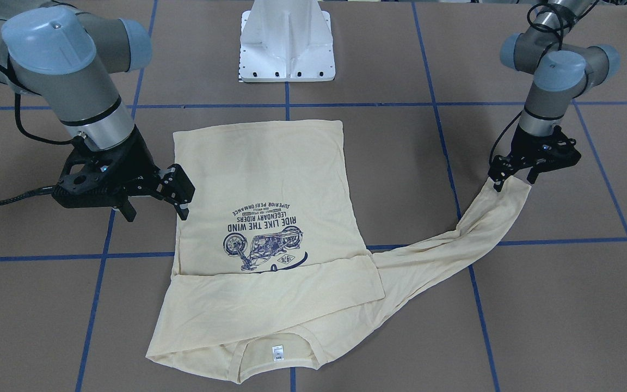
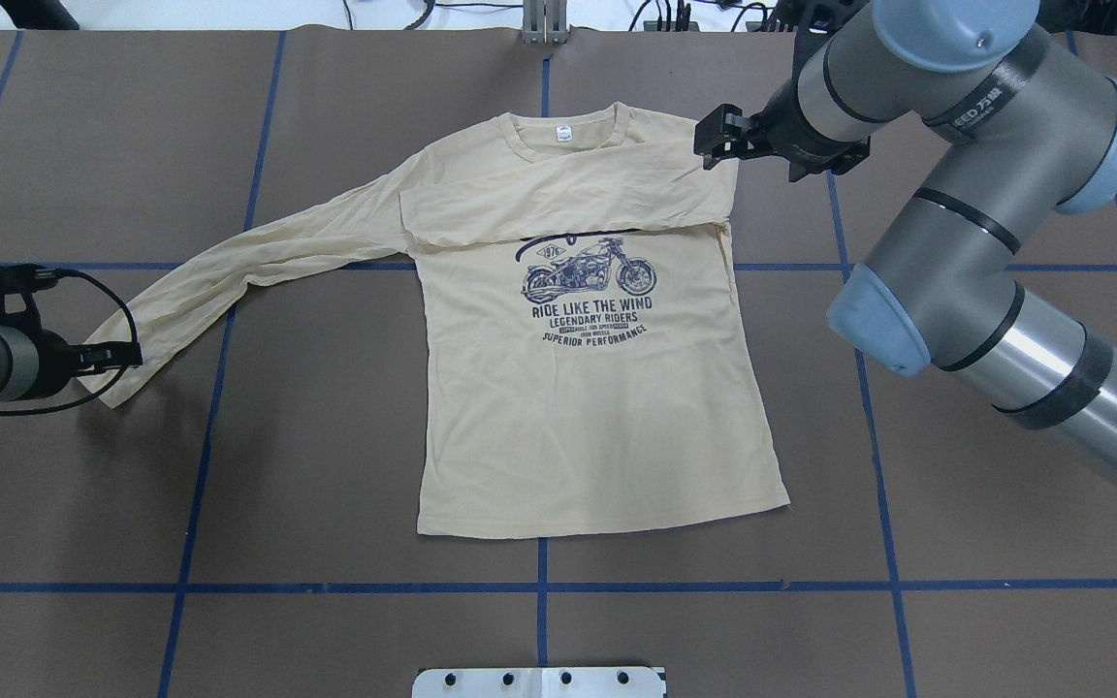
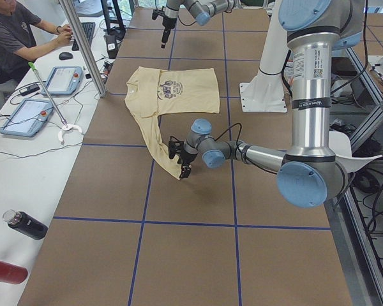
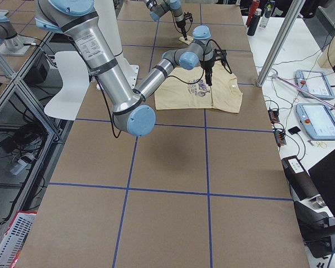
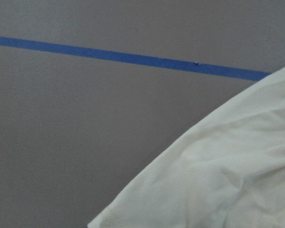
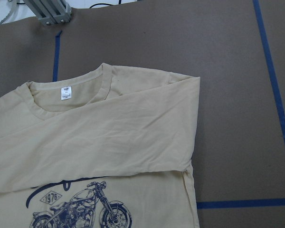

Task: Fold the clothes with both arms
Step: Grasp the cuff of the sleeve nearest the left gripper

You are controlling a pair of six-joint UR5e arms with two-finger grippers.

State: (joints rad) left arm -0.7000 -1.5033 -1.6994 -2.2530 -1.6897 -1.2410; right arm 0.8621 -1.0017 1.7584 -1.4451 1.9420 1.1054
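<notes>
Okay, T-shirt (image 2: 597, 388) flat and print-up on the table (image 2: 908, 630), out in front of the white pedestal (image 1: 287, 49), hem toward it, collar away. The folded sleeve (image 2: 568, 199) lies across the chest, on the far side of the print (image 2: 590, 276) from the pedestal, so that fold's done, I'd say. The other sleeve (image 2: 258, 257) trails out to the pedestal's left. My left gripper (image 1: 514, 184) sits at its cuff, fingers looking spread. My right gripper (image 1: 155, 212) hovers spread by the folded shoulder. Left to do: this sleeve, then the body folds.
</notes>
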